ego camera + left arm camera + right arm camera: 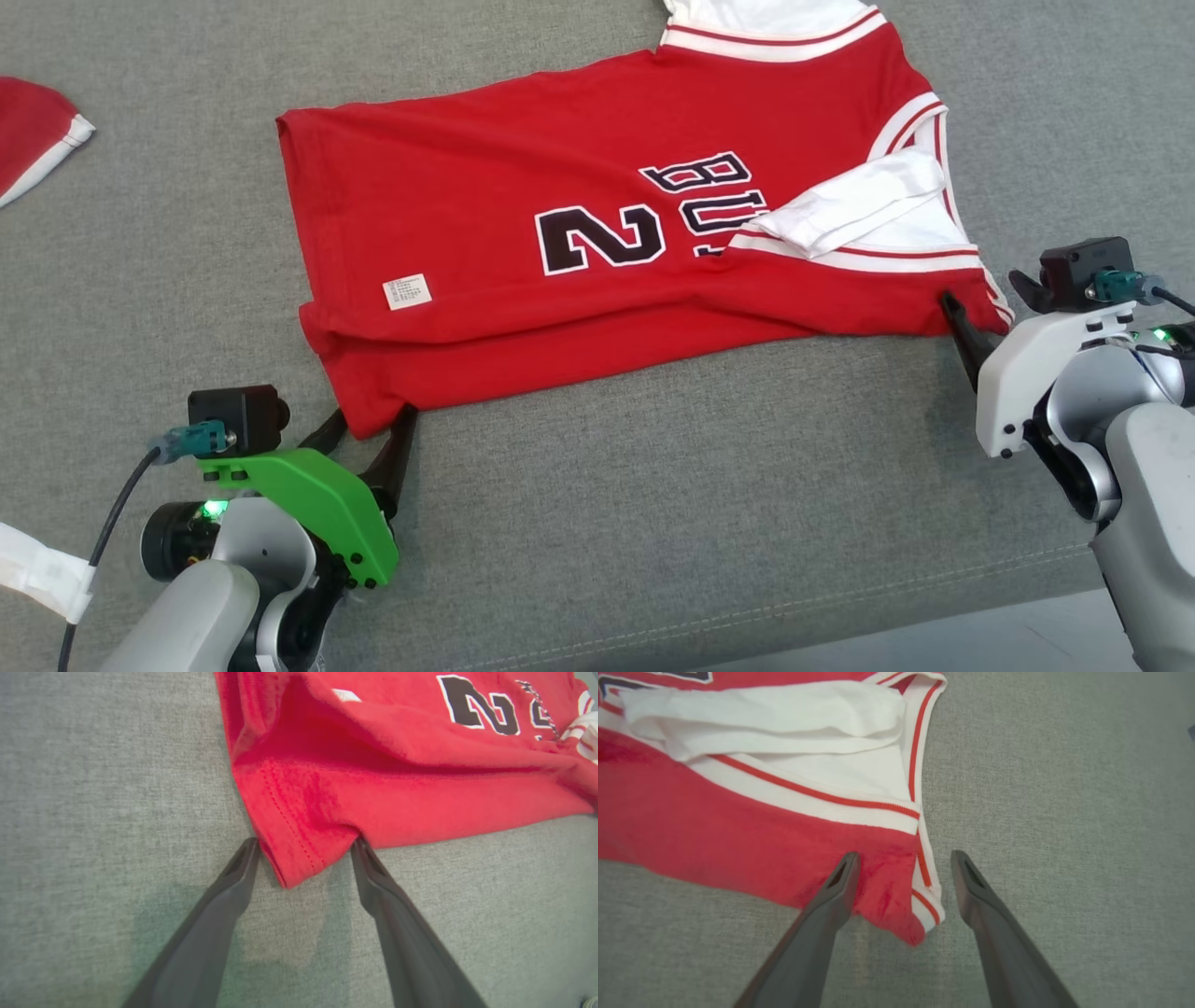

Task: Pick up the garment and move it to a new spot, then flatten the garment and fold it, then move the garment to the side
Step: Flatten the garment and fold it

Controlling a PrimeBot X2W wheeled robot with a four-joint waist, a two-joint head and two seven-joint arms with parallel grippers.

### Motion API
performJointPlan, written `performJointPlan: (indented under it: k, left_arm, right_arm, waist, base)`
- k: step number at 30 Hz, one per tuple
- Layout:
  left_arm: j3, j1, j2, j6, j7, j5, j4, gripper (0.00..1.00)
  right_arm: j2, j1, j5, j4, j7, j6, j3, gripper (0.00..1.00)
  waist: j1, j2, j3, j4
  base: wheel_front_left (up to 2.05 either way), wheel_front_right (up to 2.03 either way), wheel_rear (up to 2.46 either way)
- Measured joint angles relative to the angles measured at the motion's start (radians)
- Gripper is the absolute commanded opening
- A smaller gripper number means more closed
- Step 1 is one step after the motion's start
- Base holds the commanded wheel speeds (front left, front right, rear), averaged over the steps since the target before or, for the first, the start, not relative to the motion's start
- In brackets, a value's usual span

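The garment (560,252) is a red jersey with white trim and a black "2", lying folded lengthwise on grey fabric. My left gripper (373,425) stands open at its near-left hem corner (299,858), which lies loose between the two dark fingers. At the near-right corner my right gripper (971,322) is open too. That trimmed corner (906,896) rests between the spread fingers (840,882), and neither gripper holds anything.
The grey upholstered surface (653,523) stretches all around, with a seam and a pale floor strip at the near right edge. Another red and white cloth (33,135) lies at the far left. A white strap (37,569) sits beside my left arm.
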Motion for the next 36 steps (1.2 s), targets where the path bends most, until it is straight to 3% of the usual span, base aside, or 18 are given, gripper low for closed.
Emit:
performJointPlan:
  k: [6,7,8,9,11,12,13,14,16,22,27,32,36]
  left_arm:
    - [-0.004,-0.018,0.0,-0.027,0.018,-0.016,0.03,1.0]
    - [-0.003,-0.02,-0.001,-0.033,0.019,-0.026,0.033,0.88]
    - [-0.002,-0.021,-0.003,-0.036,0.019,-0.037,0.035,0.51]
    - [-0.001,-0.022,-0.004,-0.042,0.019,-0.039,0.036,0.4]
    - [0.0,-0.023,-0.007,-0.049,0.018,-0.045,0.04,0.0]
    - [0.0,-0.023,-0.008,-0.054,0.019,-0.049,0.041,0.0]
    - [-0.001,-0.024,-0.01,-0.059,0.019,-0.052,0.042,0.0]
    - [-0.002,-0.024,-0.012,-0.065,0.019,-0.056,0.043,0.0]
    - [-0.006,-0.025,-0.013,-0.08,0.026,-0.059,0.043,0.0]
    - [-0.017,-0.019,0.014,-0.127,0.075,-0.101,0.003,0.0]
    - [-0.018,0.023,0.109,-0.154,0.142,-0.12,-0.102,0.0]
    - [-0.012,0.084,0.177,-0.151,0.179,-0.138,-0.23,0.0]
    - [-0.027,0.157,0.191,-0.131,0.184,-0.155,-0.289,0.0]
  right_arm:
    - [0.018,0.011,-0.009,-0.014,0.039,0.0,-0.025,1.0]
    - [0.021,0.011,-0.006,-0.015,0.046,0.0,-0.03,1.0]
    - [0.024,0.011,-0.005,-0.015,0.05,0.0,-0.032,1.0]
    - [0.024,0.011,-0.005,-0.015,0.055,0.0,-0.032,1.0]
    - [0.027,0.011,0.007,-0.015,0.067,0.0,-0.034,1.0]
    - [0.027,0.011,0.013,-0.015,0.073,-0.001,-0.033,1.0]
    - [0.027,0.01,0.019,-0.013,0.081,-0.001,-0.032,0.88]
    - [0.026,0.009,0.028,-0.011,0.085,-0.001,-0.032,0.43]
    - [0.025,0.005,0.05,-0.005,0.09,-0.001,-0.031,0.03]
    - [-0.004,0.001,0.128,0.001,0.126,0.0,-0.018,0.0]
    - [-0.081,0.001,0.221,-0.054,0.195,0.0,-0.016,0.0]
    - [-0.173,0.042,0.328,-0.127,0.312,0.0,-0.022,0.0]
    - [-0.21,0.117,0.383,-0.187,0.381,0.0,-0.04,0.0]
  waist:
    - [0.0,0.0,0.02,0.009]
    - [0.0,0.0,0.022,0.011]
    - [0.0,0.0,0.023,0.012]
    - [0.0,0.0,0.023,0.013]
    - [0.0,0.0,0.024,0.015]
    - [0.0,0.0,0.024,0.016]
    - [0.0,0.0,0.023,0.016]
    - [0.0,0.0,0.023,0.017]
    - [0.0,0.0,0.022,0.018]
    - [0.0,0.0,0.006,0.023]
    - [0.0,0.0,-0.017,0.029]
    - [0.0,0.0,-0.042,0.038]
    - [0.0,0.0,-0.055,0.05]
  base:
    - [0.0,0.0,0.0]
    - [0.0,0.0,0.0]
    - [0.0,0.0,0.0]
    - [0.0,0.0,0.0]
    - [0.0,0.0,0.0]
    - [0.0,0.0,0.0]
    - [0.0,0.0,0.0]
    - [0.0,0.0,0.0]
    - [0.0,0.0,0.0]
    - [0.0,0.0,0.0]
    - [0.0,0.0,0.0]
    - [0.0,0.0,0.0]
    - [0.0,0.0,0.0]
